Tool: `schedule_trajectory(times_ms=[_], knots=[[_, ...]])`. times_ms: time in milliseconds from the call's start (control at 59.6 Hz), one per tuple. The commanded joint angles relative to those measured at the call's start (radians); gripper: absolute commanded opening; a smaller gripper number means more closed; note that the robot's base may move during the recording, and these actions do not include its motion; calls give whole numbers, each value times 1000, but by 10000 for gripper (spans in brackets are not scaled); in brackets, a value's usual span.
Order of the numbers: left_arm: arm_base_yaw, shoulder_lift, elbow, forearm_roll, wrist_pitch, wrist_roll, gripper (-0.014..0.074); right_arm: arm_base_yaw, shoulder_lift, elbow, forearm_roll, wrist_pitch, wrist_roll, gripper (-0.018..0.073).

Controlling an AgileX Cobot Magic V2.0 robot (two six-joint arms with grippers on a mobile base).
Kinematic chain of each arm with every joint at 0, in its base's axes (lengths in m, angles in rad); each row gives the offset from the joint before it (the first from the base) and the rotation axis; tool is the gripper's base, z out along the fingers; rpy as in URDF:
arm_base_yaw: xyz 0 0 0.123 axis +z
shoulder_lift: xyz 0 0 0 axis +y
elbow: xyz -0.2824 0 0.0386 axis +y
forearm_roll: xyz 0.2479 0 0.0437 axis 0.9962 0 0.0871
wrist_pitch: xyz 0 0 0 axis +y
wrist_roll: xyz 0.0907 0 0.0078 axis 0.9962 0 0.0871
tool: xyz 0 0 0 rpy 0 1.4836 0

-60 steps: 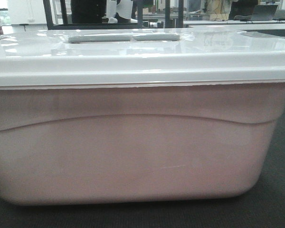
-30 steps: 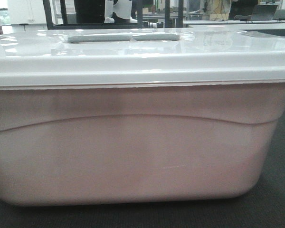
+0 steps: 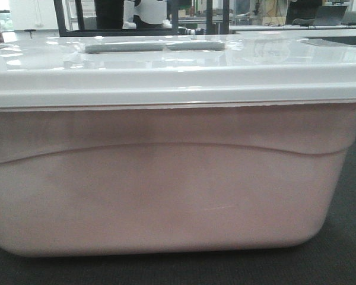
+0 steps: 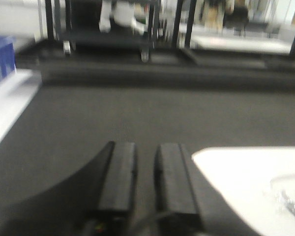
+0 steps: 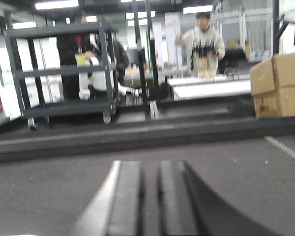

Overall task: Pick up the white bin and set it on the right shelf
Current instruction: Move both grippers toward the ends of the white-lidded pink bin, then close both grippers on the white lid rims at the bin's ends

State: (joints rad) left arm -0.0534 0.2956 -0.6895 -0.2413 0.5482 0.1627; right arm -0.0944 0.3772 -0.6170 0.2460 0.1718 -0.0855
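Behind the black frame at the top centre of the front view, a white-clad figure shows more than half a second ago; the white bin itself has not shifted. It fills nearly that whole view, standing on dark floor, its translucent pinkish-white side crossed by a curved moulded line, with the bottom corners rounded. Its glossy white lid sits on top with the grey handle lying flat in the upper middle.

Only the wrist views show my hands. The left gripper reaches out level over dark carpet, its two dark fingers nearly together with a thin slit between and nothing in it. A white glossy surface lies at that frame's lower right, just beside the right-hand finger; I cannot tell whether they touch. A blue bin sits at the left edge.

The right gripper is posed the same way, with the fingers close together and holding nothing. Beyond it, blurred, stand a black wheeled cart, a person in a light top and a cardboard box at the right edge.
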Motion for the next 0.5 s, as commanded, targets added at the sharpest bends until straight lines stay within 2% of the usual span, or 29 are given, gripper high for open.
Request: schedule_trajectory(times_ms=[0,67,134,218,319,419,487], knots=[[1,116,-73,-31,-8,-8,276,0,121,-71,8,-54,1,444],[1,192,-85,-62,-11,-8,386,0,193,-89,9,-46,1,524],[1,248,-96,-116,-4,-8,436,0,257,-107,10,-17,1,587],[1,313,-128,-164,55,-8,442,0,326,-149,10,95,1,629],[1,411,-192,-198,196,-8,442,0,402,-247,32,304,1,629],[1,515,-253,-206,327,6,442,0,483,-364,99,476,1,623],[3,572,-289,-222,397,48,442,-1,544,-433,152,572,1,622]])
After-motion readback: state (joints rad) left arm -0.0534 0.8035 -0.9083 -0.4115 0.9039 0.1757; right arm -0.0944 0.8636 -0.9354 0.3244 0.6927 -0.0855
